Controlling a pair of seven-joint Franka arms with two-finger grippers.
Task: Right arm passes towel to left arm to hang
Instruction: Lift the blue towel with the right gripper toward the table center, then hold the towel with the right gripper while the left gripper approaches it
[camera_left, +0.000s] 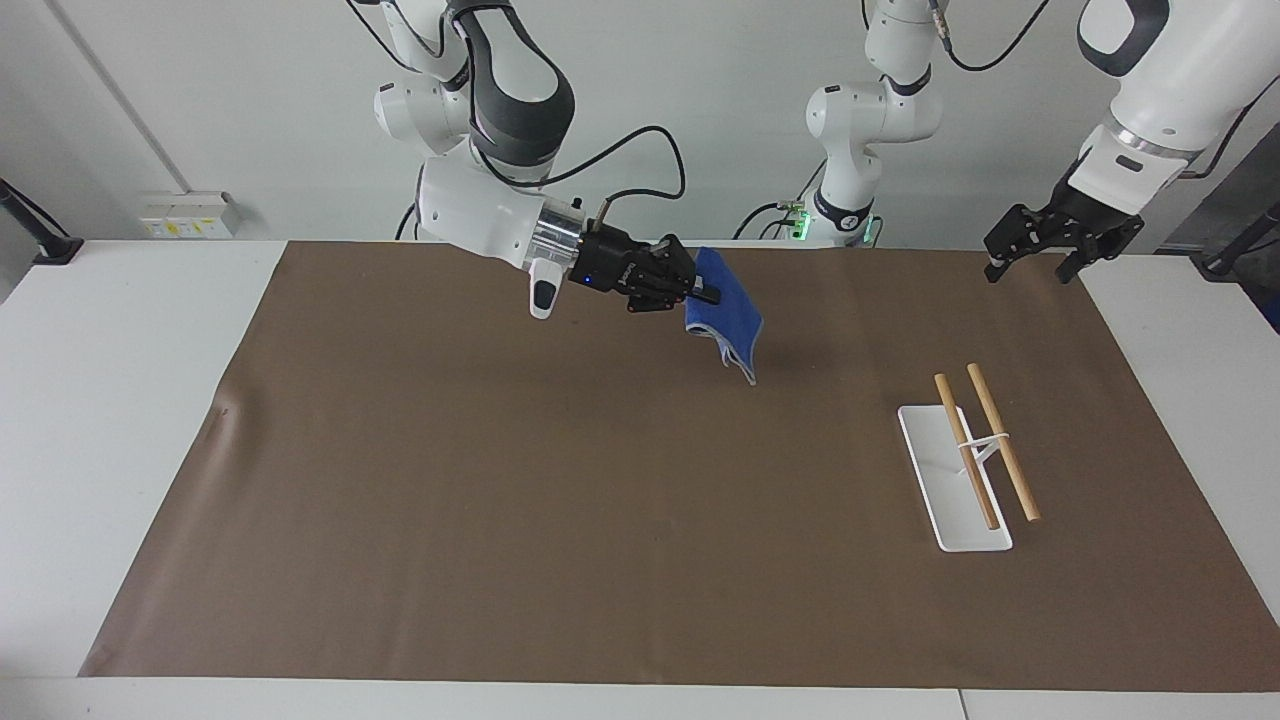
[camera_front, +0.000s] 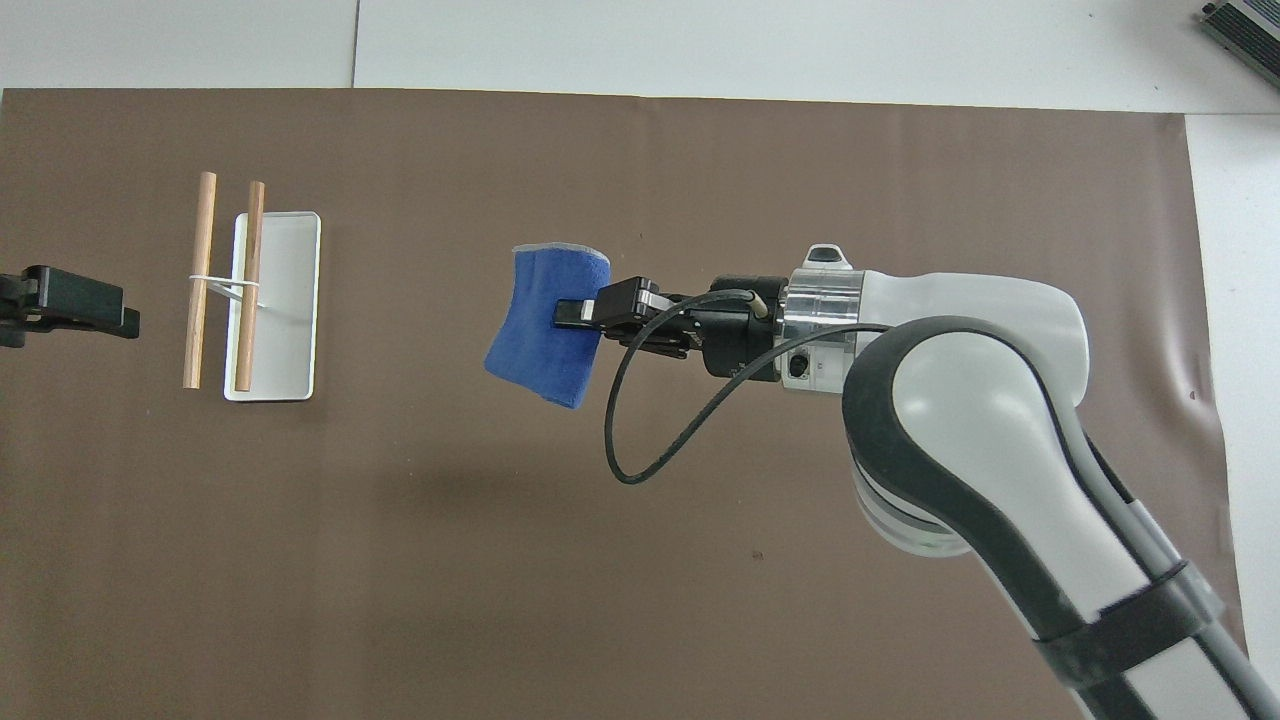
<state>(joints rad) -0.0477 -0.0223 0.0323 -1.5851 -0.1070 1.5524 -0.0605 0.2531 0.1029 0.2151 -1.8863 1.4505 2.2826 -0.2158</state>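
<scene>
The right gripper (camera_left: 700, 292) is squeezing tight on the towel (camera_left: 725, 315). It is holding the blue towel up in the air over the middle of the brown mat (camera_left: 560, 520), and the towel is hanging down from the claw without touching the mat. The right arm (camera_left: 480, 215) is reaching out sideways toward the left arm's end of the table.

The left gripper (camera_left: 1030, 255) is hanging in the air over the mat's side edge at its own end, with its fingers spread apart and nothing in them.

A white rack (camera_left: 955, 480) with two wooden bars (camera_left: 1003, 442) is sitting on the mat near the left arm's end, well apart from the towel.
</scene>
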